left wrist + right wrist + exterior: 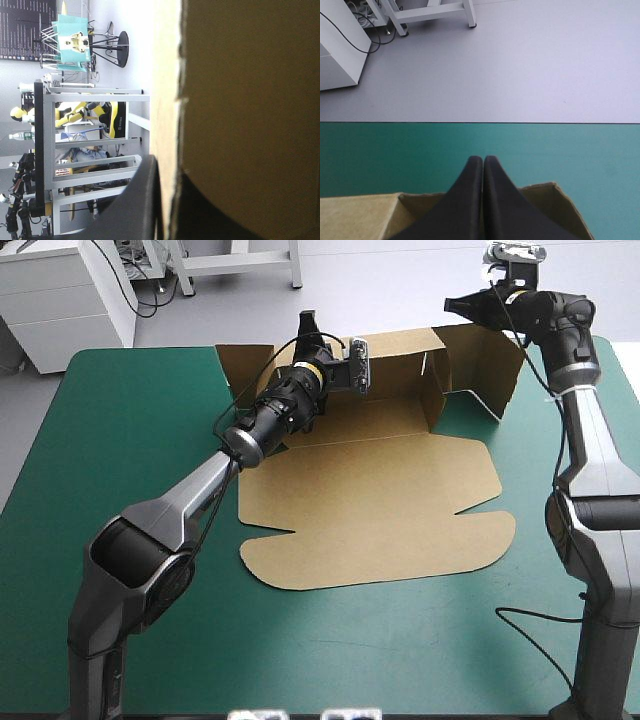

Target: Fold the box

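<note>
You have the box (370, 490) on the far half of the table (120, 440), with its raised back wall pinched in the left gripper (308, 328). The right gripper (483, 159), fingers pressed together, hovers just above the box's right wall.

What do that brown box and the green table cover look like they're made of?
The box looks like matte brown cardboard, possibly corrugated. Its walls stand up from crisp creases, and the left wrist view shows a pale, rough cut edge with some thickness. The teal-green cover looks like a smooth, matte mat, perhaps rubber or vinyl. It lies flat, unwrinkled and with little shine, so the exact material stays open.
</note>
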Controlling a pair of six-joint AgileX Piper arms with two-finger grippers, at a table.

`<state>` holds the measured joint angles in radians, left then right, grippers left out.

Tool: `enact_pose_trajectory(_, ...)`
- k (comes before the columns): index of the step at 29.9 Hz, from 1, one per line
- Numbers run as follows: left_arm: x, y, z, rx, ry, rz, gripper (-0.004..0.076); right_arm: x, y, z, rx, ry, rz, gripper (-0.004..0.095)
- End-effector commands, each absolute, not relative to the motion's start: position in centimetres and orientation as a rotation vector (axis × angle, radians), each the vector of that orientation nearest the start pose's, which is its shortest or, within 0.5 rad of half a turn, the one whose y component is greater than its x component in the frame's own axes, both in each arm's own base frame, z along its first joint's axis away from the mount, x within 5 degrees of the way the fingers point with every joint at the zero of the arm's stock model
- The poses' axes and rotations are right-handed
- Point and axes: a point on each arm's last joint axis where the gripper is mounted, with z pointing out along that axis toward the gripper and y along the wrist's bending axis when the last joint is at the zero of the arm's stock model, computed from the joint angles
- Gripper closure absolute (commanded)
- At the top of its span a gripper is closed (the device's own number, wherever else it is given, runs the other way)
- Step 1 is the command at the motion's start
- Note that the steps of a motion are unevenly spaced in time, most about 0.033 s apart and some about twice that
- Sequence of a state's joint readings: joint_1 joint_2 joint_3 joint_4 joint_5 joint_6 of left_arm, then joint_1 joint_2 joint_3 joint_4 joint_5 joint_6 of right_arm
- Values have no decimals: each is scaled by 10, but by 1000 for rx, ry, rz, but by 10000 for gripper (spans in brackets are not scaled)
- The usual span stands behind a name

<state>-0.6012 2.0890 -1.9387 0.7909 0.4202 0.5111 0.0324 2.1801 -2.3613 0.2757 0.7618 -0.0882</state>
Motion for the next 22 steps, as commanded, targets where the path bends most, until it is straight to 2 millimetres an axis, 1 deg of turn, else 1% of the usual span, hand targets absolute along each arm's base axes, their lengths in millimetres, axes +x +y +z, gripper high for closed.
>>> enact_pose_trajectory(1, 420, -261, 364, 1371, 1294, 698, 731, 499, 34, 420, -22, 1858, 308, 912)
enact_pose_trajectory(5, 419, -263, 364, 1374, 1301, 690, 731, 510, 34, 401, -15, 1895, 310, 912)
enact_pose_trajectory(8, 419, -263, 364, 1375, 1299, 693, 731, 515, 35, 391, -14, 1922, 317, 912)
enact_pose_trajectory(11, 419, -263, 364, 1375, 1301, 694, 731, 515, 36, 384, -24, 1966, 318, 912)
enact_pose_trajectory(22, 419, -261, 361, 1382, 1327, 704, 731, 507, 39, 372, -63, 2121, 343, 912)
